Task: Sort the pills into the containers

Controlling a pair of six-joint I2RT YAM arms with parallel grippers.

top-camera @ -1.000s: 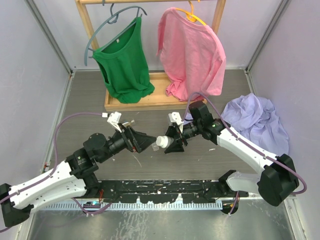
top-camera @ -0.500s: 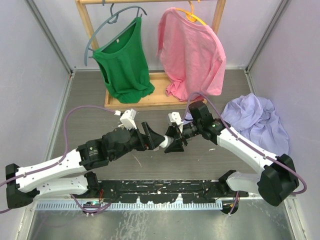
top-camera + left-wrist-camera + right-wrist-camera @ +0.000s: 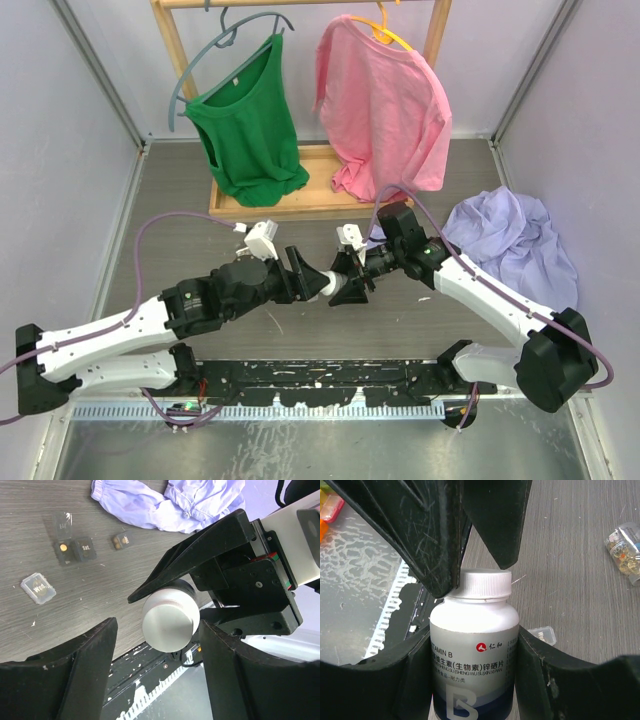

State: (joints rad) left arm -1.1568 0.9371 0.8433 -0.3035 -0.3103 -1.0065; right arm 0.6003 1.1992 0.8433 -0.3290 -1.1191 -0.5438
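Right wrist view gives the reason for the pose: the right pincer (image 3: 475, 652) is clamped across the body of a white vitamin bottle (image 3: 472, 630). It holds the bottle above the desk (image 3: 95, 600) with the ribbed cap (image 3: 170, 620) turned toward the other arm, apparently so the lid can be twisted off before any pills are shared out. The left pincer (image 3: 159, 630) is spread wide, one finger on each side of the cap with a gap on one side only, gripping nothing (a closing squeeze looks like the next need). On the desk, well apart from the bottle, lie the dark containers (image 3: 82, 550), two side by side and a third just beyond, with a clear container (image 3: 38, 587) off to one side and a crumpled lilac cloth (image 3: 165, 500) near them. The bottle's wall is opaque, so its contents cannot be judged. An orange speck in one dark container may be a pill, but it is too small to be sure. The lower label is cut off by the frame, and from above both pincers cover most of the cap.
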